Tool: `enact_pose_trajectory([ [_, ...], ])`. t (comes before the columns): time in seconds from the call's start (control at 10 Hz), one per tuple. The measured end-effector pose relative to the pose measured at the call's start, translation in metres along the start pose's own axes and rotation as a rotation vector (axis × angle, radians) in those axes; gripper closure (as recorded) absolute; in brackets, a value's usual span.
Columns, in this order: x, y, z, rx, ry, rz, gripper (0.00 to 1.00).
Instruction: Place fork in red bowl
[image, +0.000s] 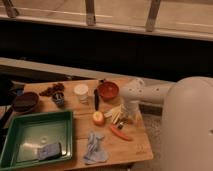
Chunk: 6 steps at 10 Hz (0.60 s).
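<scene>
dim, warm light was cast over a room closed off by a dark wall, above which a pale ledge and metal railing posts (90, 12) were seen. a wooden desk (137, 147) was set before that wall.

a green tray (15, 131) was placed at the near left corner, with a small blue item (49, 150) lying in it. a dark brown bowl (26, 101) was found at the left edge, and a cluster of dark red fruit (52, 90) toward the far left corner. a small blue cup (59, 99) and a white cup (81, 92) were set near the middle. a black utensil (96, 99) was laid between the white cup and the red bowl (108, 91). that bowl, round, red-orange and glossy inside, was placed close to the far edge.

an apple (98, 118) was seen at the middle, with pale yellow pieces (113, 112) just beside it, a red chili (120, 132) nearer the near edge, and a blue cloth (95, 147) by the near edge.

a white arm (147, 92) was reached in over the right edge, and the gripper (128, 118) was lowered toward the desk near that edge, beside the yellow pieces. the fork (122, 123) was made out only as a slim greyish shape at the gripper, just above the chili and well apart from the red bowl. how far the gripper was open, and whether the fork was held, could not be told.
</scene>
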Motion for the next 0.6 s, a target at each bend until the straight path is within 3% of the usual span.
enact_pose_trajectory([
  [0.1,-0.001,0.0037,0.0056,-0.007,0.001,-0.014,0.66],
  [0.3,-0.0008,0.0048,0.0061,-0.008,0.003,-0.021,0.87],
  [0.5,0.0008,0.0014,0.0048,0.0,0.006,-0.021,0.99],
  [0.6,0.0011,0.0014,0.0057,-0.007,0.005,-0.021,1.0],
])
